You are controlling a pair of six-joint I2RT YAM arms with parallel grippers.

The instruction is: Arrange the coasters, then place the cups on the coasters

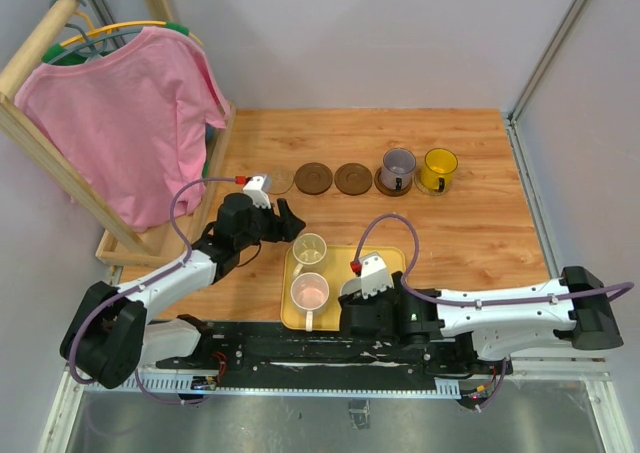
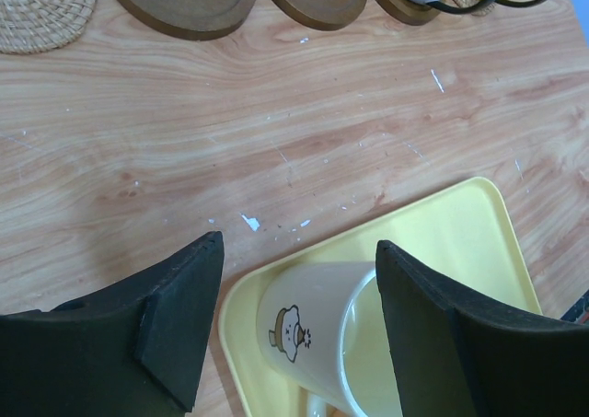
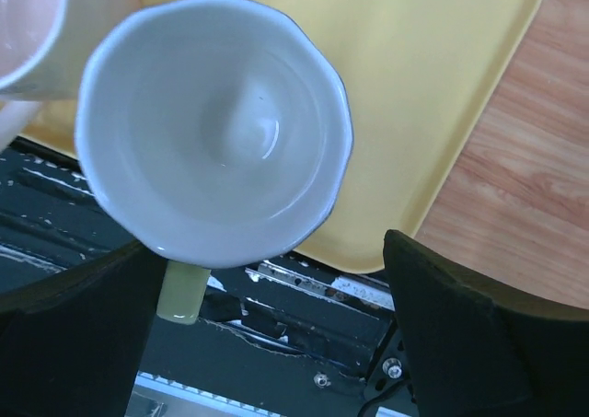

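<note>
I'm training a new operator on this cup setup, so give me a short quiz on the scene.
1. How many coasters carry a cup?
2. True or false: the pink cup stands on a coaster.
3. Which cup is the open right gripper poised over? A the pale yellow cup, B the whitish-green cup, C the pink cup.
Key: 1. Two, under the purple-grey cup and the amber cup. 2. False; it stands in the yellow tray. 3. B.
</note>
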